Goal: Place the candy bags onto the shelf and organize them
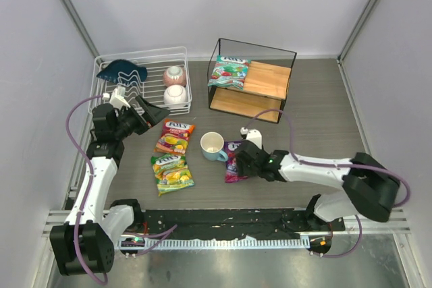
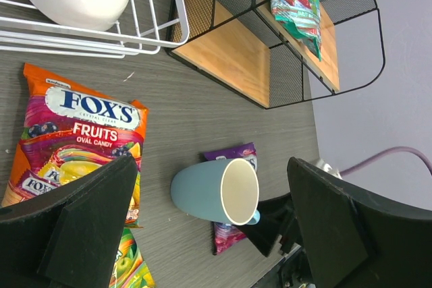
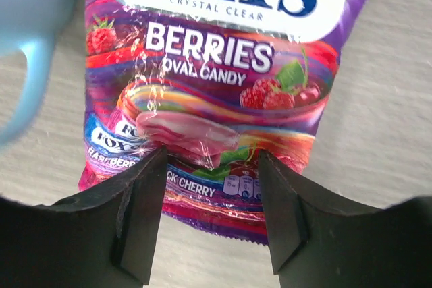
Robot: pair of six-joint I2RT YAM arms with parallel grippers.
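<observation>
The shelf (image 1: pixel 270 82) stands at the back right, with the teal-green candy bag (image 1: pixel 229 72) on its upper board. The orange-red bag (image 1: pixel 175 135) and the yellow-green bag (image 1: pixel 172 172) lie flat on the table at left centre. The purple bag (image 1: pixel 236 166) lies right of them; in the right wrist view (image 3: pixel 223 72) it fills the frame. My right gripper (image 3: pixel 210 214) is open, its fingers (image 3: pixel 138 214) straddling the purple bag's lower end. My left gripper (image 1: pixel 156 116) is open and empty, above the table near the orange-red bag (image 2: pixel 74 139).
A blue mug (image 1: pixel 213 146) stands beside the purple bag's left edge, also in the left wrist view (image 2: pixel 209 197). A white wire dish rack (image 1: pixel 145 55) at the back left holds two bowls (image 1: pixel 174 94) and a blue item (image 1: pixel 121 70).
</observation>
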